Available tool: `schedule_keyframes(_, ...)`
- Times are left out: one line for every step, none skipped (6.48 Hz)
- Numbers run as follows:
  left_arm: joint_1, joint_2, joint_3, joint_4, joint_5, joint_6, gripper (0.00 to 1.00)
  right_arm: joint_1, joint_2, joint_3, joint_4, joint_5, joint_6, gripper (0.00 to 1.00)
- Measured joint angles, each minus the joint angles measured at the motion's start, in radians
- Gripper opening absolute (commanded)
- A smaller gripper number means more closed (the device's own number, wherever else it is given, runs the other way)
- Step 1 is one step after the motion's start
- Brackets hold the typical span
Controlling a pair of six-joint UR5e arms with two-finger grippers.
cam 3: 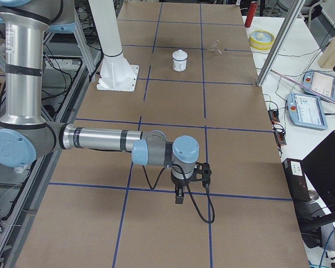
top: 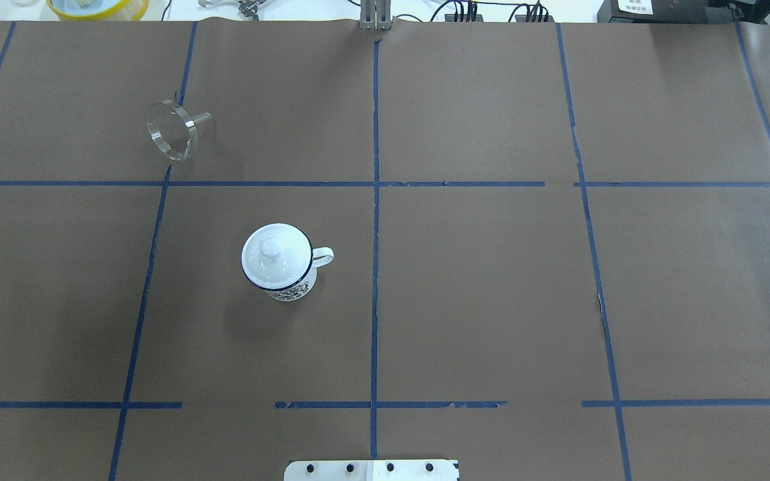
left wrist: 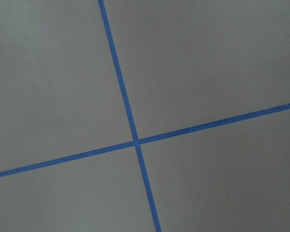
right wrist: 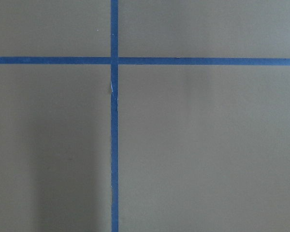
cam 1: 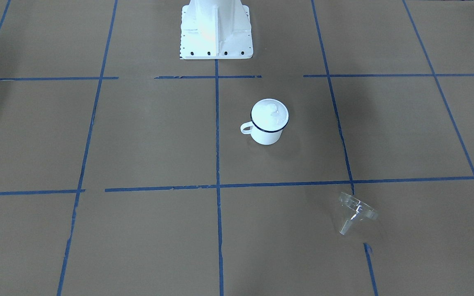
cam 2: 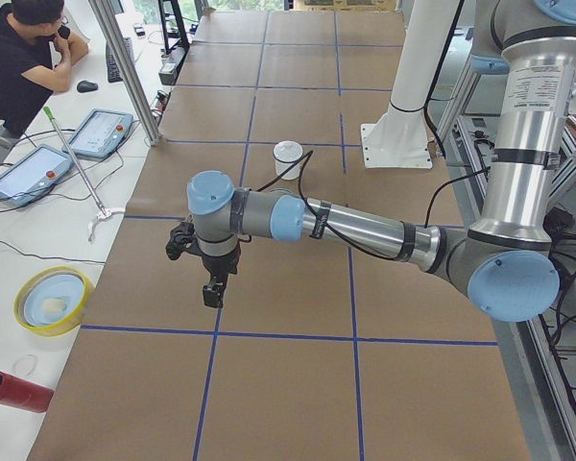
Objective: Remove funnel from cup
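seen from overhead, the funnel (top: pixel 172 130) lies sideways at eleven o'clock from the cup (top: pixel 278 264), so we judge it removed. the left end effector (cam 2: pixel 211 293) and the right end effector (cam 3: pixel 179 196) are both apart.

The clear plastic funnel (top: pixel 171 129) lies tipped on its side on the counter (top: pixel 492 300), out of the cup and well apart from it. The cup (cam 1: pixel 266 136), a white mug with a dark blue rim, stands upright, with a knobbed white lid (top: pixel 270 250) covering its mouth.

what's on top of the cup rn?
A white lid with a knob sits on the cup, closing its mouth. The inside is hidden. The funnel lies on its side, apart.
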Motion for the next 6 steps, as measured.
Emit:
schedule_keyframes(-0.022,0.019,0.009,0.0,-0.002,0.046,1.0,0.0,0.0,0.0,0.0,0.0,0.0,1.0)
schedule_keyframes(-0.037,0.032,0.013,0.0,-0.004,0.068,1.0,0.0,0.0,0.0,0.0,0.0,0.0,1.0)
schedule_keyframes(-0.045,0.044,0.014,0.001,-0.005,0.076,1.0,0.0,0.0,0.0,0.0,0.0,0.0,1.0)
schedule_keyframes(-0.048,0.061,0.014,0.001,-0.008,0.079,1.0,0.0,-0.001,0.0,0.0,0.0,0.0,1.0)
schedule_keyframes(-0.049,0.083,0.014,0.0,-0.017,0.08,1.0,0.0,-0.001,0.0,0.0,0.0,0.0,1.0)
schedule_keyframes(-0.049,0.1,0.014,-0.001,-0.025,0.081,1.0,0.0,-0.001,0.0,0.0,0.0,0.0,1.0)
